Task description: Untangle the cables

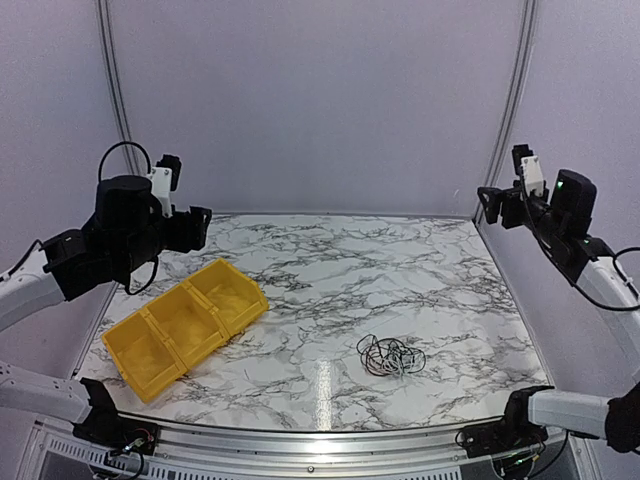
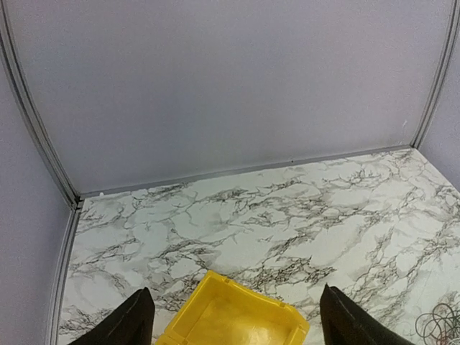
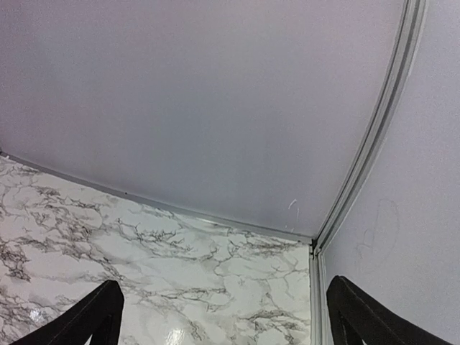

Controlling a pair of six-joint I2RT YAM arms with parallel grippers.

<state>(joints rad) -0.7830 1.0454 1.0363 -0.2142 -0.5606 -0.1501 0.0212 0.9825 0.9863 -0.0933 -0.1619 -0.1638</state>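
The cables lie as a palm-sized tangle of thin black and pale wires on the marble table, right of centre near the front. An edge of the tangle shows at the bottom right of the left wrist view. My left gripper is raised high over the back left of the table, open and empty, far from the tangle. My right gripper is raised at the back right corner, open and empty. The tangle does not show in the right wrist view.
A yellow three-compartment bin lies diagonally at the left of the table; its far end shows in the left wrist view. Grey walls and metal rails close the back and sides.
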